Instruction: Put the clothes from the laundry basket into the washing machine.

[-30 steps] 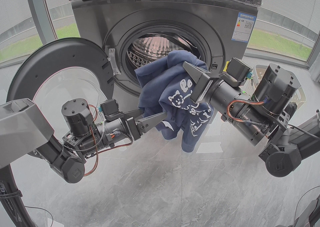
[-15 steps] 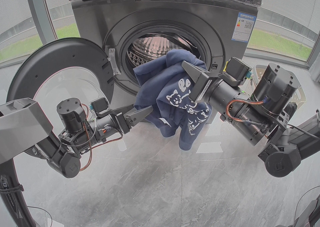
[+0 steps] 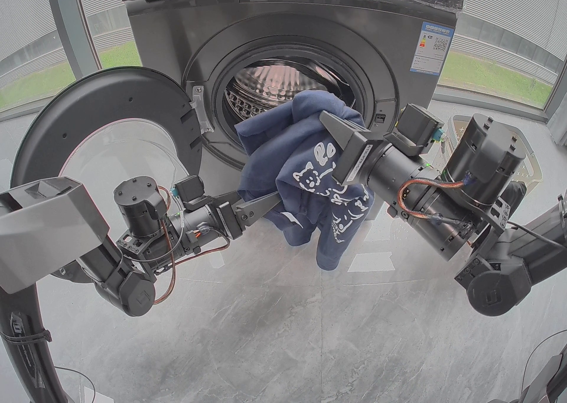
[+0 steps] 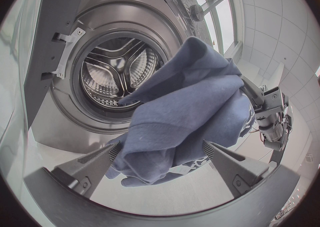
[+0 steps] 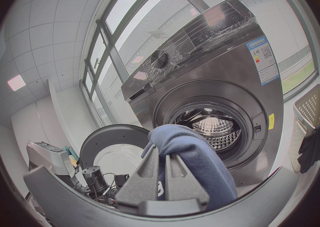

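A navy sweatshirt with white cartoon print hangs in front of the washing machine's open drum. My right gripper is shut on its upper fold, seen close in the right wrist view with the gripper pinching the blue cloth. My left gripper is open at the garment's lower left edge. In the left wrist view its fingers stand on either side of the hanging sweatshirt, with the steel drum behind.
The washer's round door is swung open to the left, above my left arm. A pale laundry basket stands on the floor at the right; a dark garment hangs over its rim. Grey tiled floor lies below.
My left gripper drew back to the left from the sweatshirt, then came part of the way back to its lower edge. The right gripper and garment edged slightly left.
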### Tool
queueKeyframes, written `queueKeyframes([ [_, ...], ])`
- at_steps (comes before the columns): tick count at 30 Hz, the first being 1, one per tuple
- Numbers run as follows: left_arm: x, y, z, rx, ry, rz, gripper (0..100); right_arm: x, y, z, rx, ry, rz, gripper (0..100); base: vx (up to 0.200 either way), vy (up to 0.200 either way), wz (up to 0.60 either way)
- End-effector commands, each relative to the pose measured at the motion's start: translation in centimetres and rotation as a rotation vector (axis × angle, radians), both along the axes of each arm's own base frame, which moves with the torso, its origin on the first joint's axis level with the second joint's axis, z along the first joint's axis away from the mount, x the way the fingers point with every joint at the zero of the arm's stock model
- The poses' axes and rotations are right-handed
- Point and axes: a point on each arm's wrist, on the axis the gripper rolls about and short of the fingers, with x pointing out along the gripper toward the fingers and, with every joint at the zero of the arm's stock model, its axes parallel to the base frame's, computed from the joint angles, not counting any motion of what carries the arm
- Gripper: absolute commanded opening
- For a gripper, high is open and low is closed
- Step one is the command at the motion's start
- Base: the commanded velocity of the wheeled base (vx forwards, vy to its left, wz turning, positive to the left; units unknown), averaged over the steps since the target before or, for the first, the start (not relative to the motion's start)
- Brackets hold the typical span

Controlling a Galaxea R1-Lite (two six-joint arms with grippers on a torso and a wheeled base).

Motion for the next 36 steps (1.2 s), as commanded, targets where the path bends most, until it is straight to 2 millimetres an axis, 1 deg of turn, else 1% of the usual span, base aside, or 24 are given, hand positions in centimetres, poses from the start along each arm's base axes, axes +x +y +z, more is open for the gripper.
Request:
queueKeyframes([
  [1,-0.5,-0.7,0.7,-0.013,-0.011,-0.023,100,-0.2,0.4,-0.2,-0.003,0.002,0.012,0,0.0,0.0,0.0],
  [3,-1.1,-1.3,1.2,-0.023,-0.016,-0.046,100,0.0,0.5,-0.4,-0.011,-0.002,0.006,0,0.0,0.0,0.0],
  [6,-1.6,-1.6,1.4,-0.025,-0.018,-0.051,100,0.3,0.6,-0.6,-0.019,-0.004,0.001,0,0.0,0.0,0.0],
  [15,-1.0,-1.8,0.7,-0.023,-0.014,-0.015,100,0.1,0.7,-0.6,-0.018,-0.005,0.005,0,0.0,0.0,0.0],
  [16,-1.0,-1.8,0.7,-0.024,-0.016,-0.015,0,0.1,0.7,-0.6,-0.018,-0.005,0.005,0,0.0,0.0,0.0],
  [24,-0.9,-1.6,0.7,-0.033,-0.03,-0.009,0,0.1,0.6,-0.6,-0.019,-0.004,0.005,0,0.0,0.0,0.0],
  [28,-0.9,-1.5,0.4,-0.037,-0.034,0.001,0,0.1,0.6,-0.8,-0.023,0.002,0.004,0,0.0,0.0,0.0],
  [30,-1.1,-1.4,0.7,-0.042,-0.05,0.012,0,0.2,0.5,-0.9,-0.025,0.005,0.001,0,0.0,0.0,0.0],
  [33,-2.2,-1.1,0.8,-0.021,-0.053,0.02,0,0.3,0.3,-1.1,-0.031,0.01,-0.003,0,0.0,0.0,0.0],
  [36,-3.9,-0.5,1.2,0.025,-0.081,0.026,0,0.3,0.2,-1.7,-0.043,0.029,-0.003,0,0.0,0.0,0.0],
])
